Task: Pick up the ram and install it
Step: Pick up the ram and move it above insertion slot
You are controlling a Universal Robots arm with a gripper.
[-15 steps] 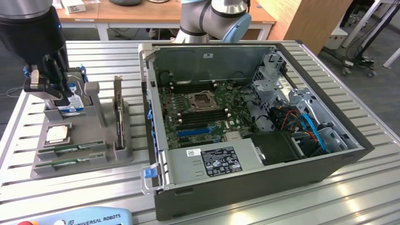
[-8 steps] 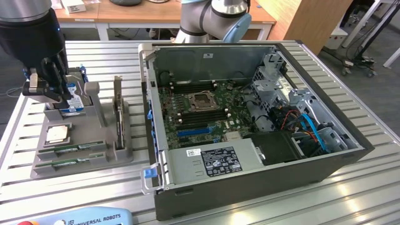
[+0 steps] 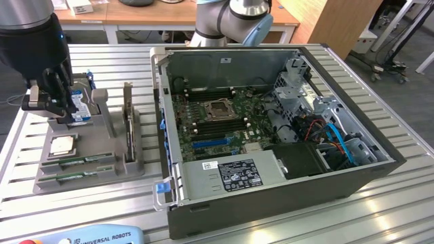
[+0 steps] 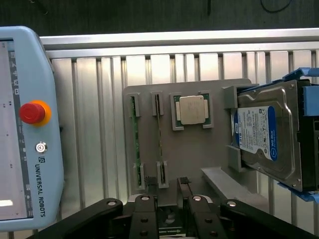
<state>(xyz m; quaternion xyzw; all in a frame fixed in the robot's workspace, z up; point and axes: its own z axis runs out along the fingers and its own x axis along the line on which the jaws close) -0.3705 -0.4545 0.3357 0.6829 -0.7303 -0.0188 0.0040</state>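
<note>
Open computer case (image 3: 271, 211), beside the gray holder (image 3: 119, 168); hard drive (image 4: 264, 134), upright at one end of the holder. Gripper (image 4: 168, 183), above the holder, jaws released and empty; ram (image 4: 159, 124), one of two green sticks on edge in slots at the holder's end opposite the drive, untouched. Step: approach, pick not yet made; a grasp, I judge, calls for jaws squarely straddling that thin edge.

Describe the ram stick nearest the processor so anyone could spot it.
A grey holder sits on the exterior view's left of the case. The ram is the thin green stick next to the silver processor; its twin lies farther off.
</note>
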